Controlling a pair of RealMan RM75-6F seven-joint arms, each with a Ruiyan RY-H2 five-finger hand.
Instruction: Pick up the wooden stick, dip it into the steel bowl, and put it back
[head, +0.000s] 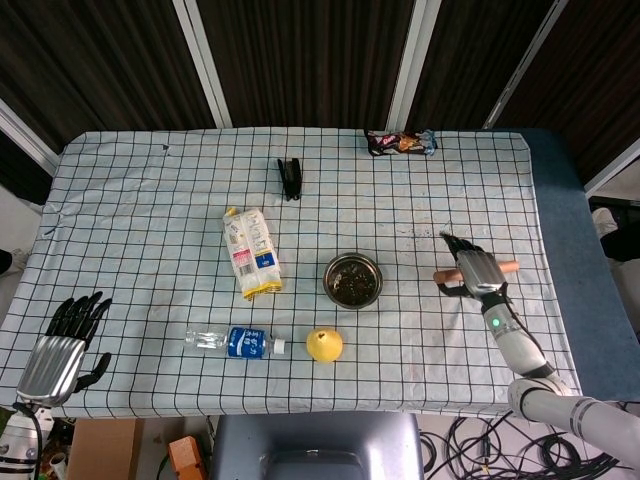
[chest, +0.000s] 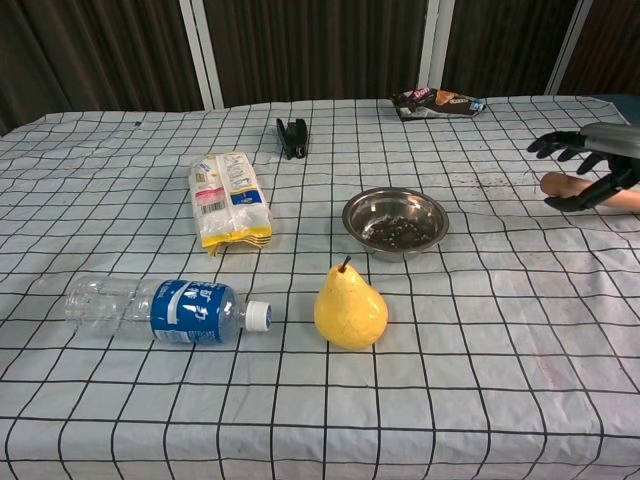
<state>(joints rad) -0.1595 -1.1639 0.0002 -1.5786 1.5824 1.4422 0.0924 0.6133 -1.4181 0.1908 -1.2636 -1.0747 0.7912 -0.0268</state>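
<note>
The wooden stick (head: 508, 265) lies flat on the checked cloth at the right side of the table, to the right of the steel bowl (head: 352, 280). My right hand (head: 478, 270) hovers over the stick's middle with its fingers spread apart and nothing in its grasp. The chest view shows the same right hand (chest: 590, 165) with fingers fanned out above the stick's rounded end (chest: 558, 184). The steel bowl (chest: 395, 220) holds dark bits. My left hand (head: 65, 345) rests open at the table's near left corner, far from everything.
A yellow pear (chest: 350, 308) and a lying water bottle (chest: 165, 310) sit in front of the bowl. A snack packet (chest: 230, 198) lies to the left, a black clip (chest: 291, 137) and a wrapper (chest: 435, 101) at the back. The table's right edge (head: 545, 250) is close to the stick.
</note>
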